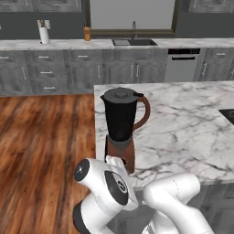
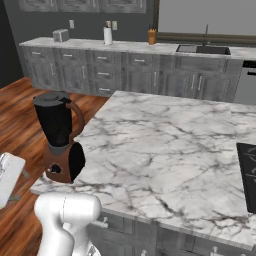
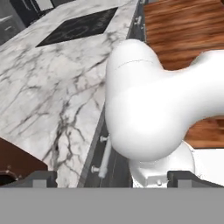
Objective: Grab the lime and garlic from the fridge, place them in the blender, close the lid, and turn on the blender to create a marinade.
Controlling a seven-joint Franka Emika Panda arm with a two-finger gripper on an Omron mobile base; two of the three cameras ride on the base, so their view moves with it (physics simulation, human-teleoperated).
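So the whole thing is sitting in a grey kitchen with a wood floor (image 1: 41,151). A big marble island counter (image 2: 165,150) is taking up the middle, and a black cooktop (image 2: 247,170) is sitting in it over on the far right edge. Along the back wall there's a run of grey cabinets (image 1: 50,73) with a sink (image 1: 134,42) under the window, a dishwasher (image 1: 182,64) next to it, a white paper towel roll (image 1: 44,34) and a small toaster (image 2: 60,35) on the back counter.

The gripper (image 3: 112,179) is hanging wide open, fingers spread right out to the sides of the hand view, and it's not holding or touching anything. Between the fingertips (image 3: 41,177) you're mostly looking at the robot's own arm and the island's edge with its drawer handles.

The blender (image 1: 121,125) is standing upright on the near left corner of the island, close to the edge. Its lid (image 1: 121,94) is sitting on top of the black jar, and the reddish-brown handle is pointing right in the left base view. The round dial on the base is facing the robot. In the hand view a bit of the reddish-brown base is peeking in at the lower left, just beside the left finger but apart from it.
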